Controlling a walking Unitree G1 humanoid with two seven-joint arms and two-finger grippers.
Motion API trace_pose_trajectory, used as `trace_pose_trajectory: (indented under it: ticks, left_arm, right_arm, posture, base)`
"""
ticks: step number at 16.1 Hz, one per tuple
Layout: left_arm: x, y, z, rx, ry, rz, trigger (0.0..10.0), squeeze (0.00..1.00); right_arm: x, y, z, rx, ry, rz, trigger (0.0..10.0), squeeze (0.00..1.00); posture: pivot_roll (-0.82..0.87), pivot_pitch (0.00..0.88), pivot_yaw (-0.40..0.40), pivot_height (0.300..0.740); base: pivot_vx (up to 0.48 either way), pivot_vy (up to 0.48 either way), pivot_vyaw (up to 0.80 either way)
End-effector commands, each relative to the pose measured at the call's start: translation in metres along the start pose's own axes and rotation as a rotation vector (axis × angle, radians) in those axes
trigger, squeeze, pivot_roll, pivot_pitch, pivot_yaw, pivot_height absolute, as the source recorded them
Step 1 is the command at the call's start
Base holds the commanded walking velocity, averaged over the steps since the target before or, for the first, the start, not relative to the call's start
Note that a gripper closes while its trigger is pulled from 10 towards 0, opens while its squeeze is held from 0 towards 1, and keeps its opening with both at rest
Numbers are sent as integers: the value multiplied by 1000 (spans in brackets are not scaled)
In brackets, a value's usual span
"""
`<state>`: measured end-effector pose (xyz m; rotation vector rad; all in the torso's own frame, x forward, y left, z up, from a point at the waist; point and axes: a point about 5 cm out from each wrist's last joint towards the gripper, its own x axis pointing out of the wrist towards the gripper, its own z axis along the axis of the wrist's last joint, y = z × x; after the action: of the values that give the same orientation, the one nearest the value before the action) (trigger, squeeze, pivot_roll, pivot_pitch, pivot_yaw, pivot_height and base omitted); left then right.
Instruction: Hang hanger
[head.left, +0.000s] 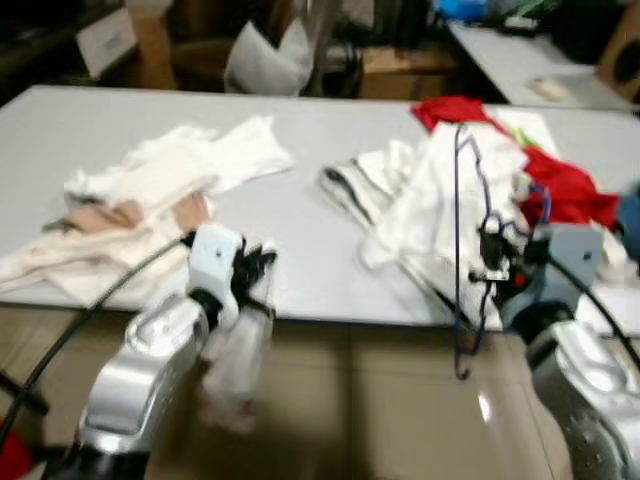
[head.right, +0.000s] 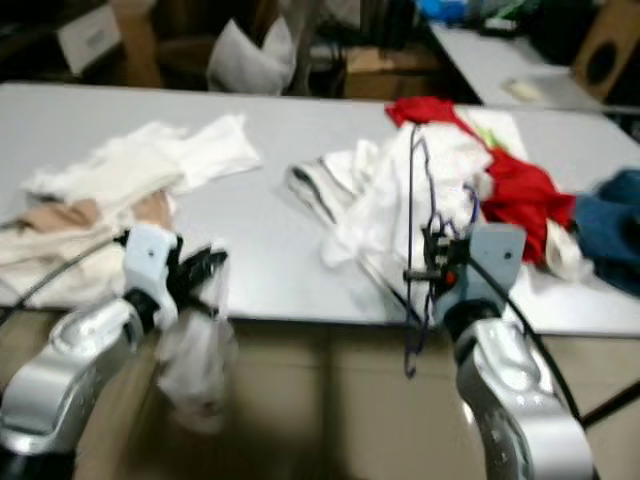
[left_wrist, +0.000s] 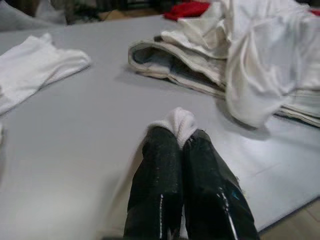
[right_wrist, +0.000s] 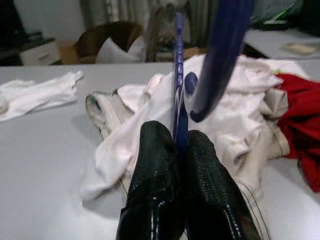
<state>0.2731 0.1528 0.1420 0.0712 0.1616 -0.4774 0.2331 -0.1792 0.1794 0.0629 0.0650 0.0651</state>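
The right gripper is seen with its two black fingers pressed together on the thin rod of a blue hanger, which is pinched between them and rises upright from the tips. In the head views the hanger is held at about four o'clock, at the near edge of the grey table; its wire stands up in front of the white garment heap and its lower end hangs below the table edge. The left gripper is clenched on a piece of white cloth, a tuft of which shows between the fingertips; in the head views this cloth is seen hanging limp from the gripper at about seven o'clock, just off the near table edge and over the tiled floor. Behind the white heap, at about two o'clock, a red garment is spread, and at three o'clock a blue garment lies beside it. At about ten o'clock a pile of white and beige clothes is laid on the table, well apart from the heap by the hanger. Beyond the far edge, at twelve o'clock, cardboard boxes and a white bag are seen, blurred.
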Motion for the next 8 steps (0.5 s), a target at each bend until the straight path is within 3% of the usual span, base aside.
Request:
trace_pose_trajectory:
  ticks: [1, 5, 8]
  left_arm:
    - [-1, 0, 13, 15, -66, -26, 10000, 0]
    - [1, 2, 16, 10, -82, -26, 10000, 0]
    - [7, 5, 25, -13, -123, -32, 10000, 0]
  right_arm:
    - [0, 5, 6, -5, -21, 50, 10000, 0]
    - [0, 9, 6, -3, -11, 111, 10000, 0]
    - [2, 10, 5, -24, 5, 147, 10000, 0]
  posture:
    - [-86, 0, 55, 740]
    - [-86, 0, 57, 740]
    - [-88, 0, 59, 740]
  base:
    - [0, 0, 0]
    - [0, 0, 0]
    - [0, 0, -679]
